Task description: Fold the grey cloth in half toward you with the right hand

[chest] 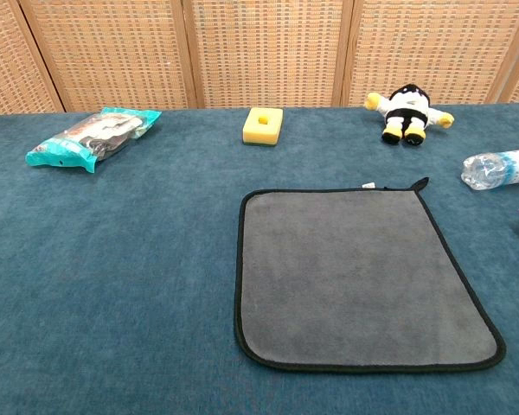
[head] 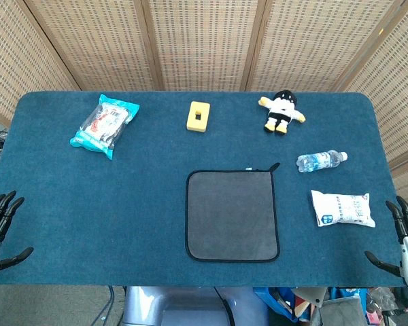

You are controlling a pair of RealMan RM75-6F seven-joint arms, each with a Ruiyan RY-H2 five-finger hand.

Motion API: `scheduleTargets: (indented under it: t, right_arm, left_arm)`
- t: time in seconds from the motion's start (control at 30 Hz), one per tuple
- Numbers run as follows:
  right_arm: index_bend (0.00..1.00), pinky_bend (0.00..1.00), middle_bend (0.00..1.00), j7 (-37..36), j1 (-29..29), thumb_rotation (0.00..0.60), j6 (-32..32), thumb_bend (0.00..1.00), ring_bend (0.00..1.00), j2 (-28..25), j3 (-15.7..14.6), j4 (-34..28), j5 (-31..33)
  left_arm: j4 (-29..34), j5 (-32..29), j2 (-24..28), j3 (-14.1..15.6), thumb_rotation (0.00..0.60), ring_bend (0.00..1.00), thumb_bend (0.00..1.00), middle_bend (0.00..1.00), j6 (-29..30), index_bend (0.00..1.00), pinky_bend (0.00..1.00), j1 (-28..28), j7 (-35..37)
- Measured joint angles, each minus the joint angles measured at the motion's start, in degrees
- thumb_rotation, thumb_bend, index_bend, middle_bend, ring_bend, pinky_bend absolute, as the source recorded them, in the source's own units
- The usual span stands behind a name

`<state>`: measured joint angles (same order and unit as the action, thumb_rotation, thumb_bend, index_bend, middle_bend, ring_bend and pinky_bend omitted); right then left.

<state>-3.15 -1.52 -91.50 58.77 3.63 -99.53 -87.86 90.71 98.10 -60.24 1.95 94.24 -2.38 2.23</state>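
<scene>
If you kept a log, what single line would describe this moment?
cloth: grey cloth flat, unfolded | right hand: open, at table edge, touching nothing | left hand: open, idle | fold: not begun

No wording can be made out anywhere from here. The white packet (head: 343, 208) near the desk's right edge carries blue print, the teal snack bag (head: 103, 125) at the far left has printed graphics, and the water bottle (head: 320, 160) wears a blue label, but all of it is too small and blurred to read.
</scene>
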Motion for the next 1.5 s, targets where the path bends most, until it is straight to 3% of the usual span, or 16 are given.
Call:
scheduleTargets:
  t: [0.33,0.5,0.57,0.63,0.77,0.93,1.1,1.5]
  right_arm:
    - [0.0,0.0,0.0,0.0,0.8,0.6,1.6,0.04,0.0,0.1,-0.1,-0.1,-0.1]
    - [0.13,0.0,0.0,-1.0,4.6,0.6,6.7,0.06,0.0,0.2,0.7,1.0,-0.7]
    - [0.21,0.0,0.0,-1.9,7.0,0.6,9.6,0.14,0.0,0.3,1.4,1.6,-0.8]
    - [0.31,0.0,0.0,-3.2,10.0,0.6,13.6,0.28,0.0,0.3,2.4,2.1,-0.5]
    - [0.35,0.0,0.0,-5.7,16.1,0.6,22.6,0.44,0.0,0.4,4.8,2.3,1.7]
    - [0.35,0.0,0.0,-5.4,25.1,0.6,34.1,0.49,0.0,1.9,9.2,2.9,9.8]
    - [0.35,0.0,0.0,2.3,33.5,0.6,41.2,0.49,0.0,6.3,12.5,5.8,21.3]
    - [0.35,0.0,0.0,22.0,49.4,0.6,46.7,0.49,0.0,23.1,13.8,19.5,43.6]
  left_arm:
    - [0.0,-0.6,-0.3,-0.3,0.6,0.0,0.13,0.0,-0.9,0.0,0.0,-0.4,-0.4]
    - [0.2,-1.2,-0.7,-0.8,0.6,0.0,0.13,0.0,-1.6,0.0,0.0,-0.8,-1.3]
    - [0.4,-1.8,-0.9,-1.1,0.6,0.0,0.13,0.0,-2.0,0.0,0.0,-1.0,-1.8]
    - [0.5,-2.5,-1.1,-1.4,0.6,0.0,0.13,0.0,-2.5,0.0,0.0,-1.1,-2.3]
    - [0.5,-4.3,-1.7,-2.2,0.6,0.0,0.13,0.0,-3.7,0.0,0.0,-1.6,-3.9]
    - [0.5,-6.9,-2.5,-3.3,0.6,0.0,0.13,0.0,-6.3,0.0,0.0,-2.7,-5.1]
    - [0.1,-9.3,-3.0,-4.4,0.6,0.0,0.13,0.0,-8.9,0.0,0.0,-4.1,-5.7]
    - [-0.5,-13.9,-3.4,-6.0,0.6,0.0,0.13,0.0,-13.4,0.0,0.0,-6.2,-6.5]
